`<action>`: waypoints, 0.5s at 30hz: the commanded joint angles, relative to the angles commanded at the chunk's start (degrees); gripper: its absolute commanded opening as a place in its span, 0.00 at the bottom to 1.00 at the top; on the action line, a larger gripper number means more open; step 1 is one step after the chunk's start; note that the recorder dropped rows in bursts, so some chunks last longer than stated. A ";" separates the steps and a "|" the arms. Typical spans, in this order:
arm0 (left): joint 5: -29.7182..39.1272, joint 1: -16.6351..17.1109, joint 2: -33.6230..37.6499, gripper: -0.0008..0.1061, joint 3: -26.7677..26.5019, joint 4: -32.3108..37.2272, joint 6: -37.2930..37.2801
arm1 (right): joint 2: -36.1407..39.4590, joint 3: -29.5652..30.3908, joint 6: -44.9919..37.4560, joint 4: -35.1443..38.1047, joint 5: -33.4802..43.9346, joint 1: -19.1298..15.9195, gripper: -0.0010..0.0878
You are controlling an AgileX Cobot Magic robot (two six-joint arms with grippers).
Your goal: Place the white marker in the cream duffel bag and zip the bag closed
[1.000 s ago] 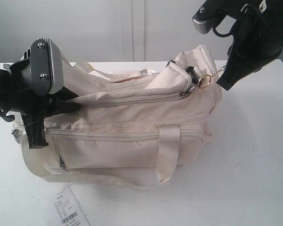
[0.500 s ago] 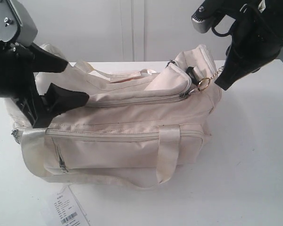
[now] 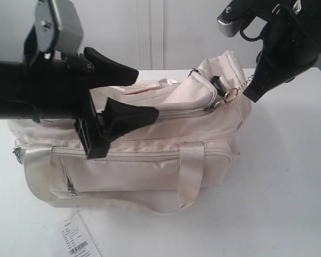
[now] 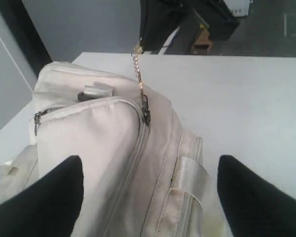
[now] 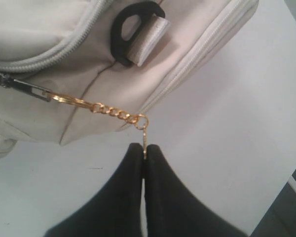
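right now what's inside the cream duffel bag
Nothing shows: the top zipper on the cream duffel bag looks shut where visible, so fabric hides the interior. No white marker is in view; it may be inside.

White table (image 3: pixel 289 176); pale grey wall (image 3: pixel 187 27) behind; dark floor (image 4: pixel 281 29).

Cream duffel bag (image 3: pixel 150 166): matt cloth; strap handles (image 3: pixel 191 171) shinier; chain (image 5: pixel 113 112) glossy gold metal; table (image 3: pixel 278 187) smooth.

Wide-spread left hand (image 3: pixel 145 93) aloft; right hand (image 5: pixel 144 148) pinched tight
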 joint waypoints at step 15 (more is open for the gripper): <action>-7.37 -6.38 12.55 0.62 -13.20 1.03 -0.64 | 0.00 0.10 0.00 0.00 0.19 0.00 0.01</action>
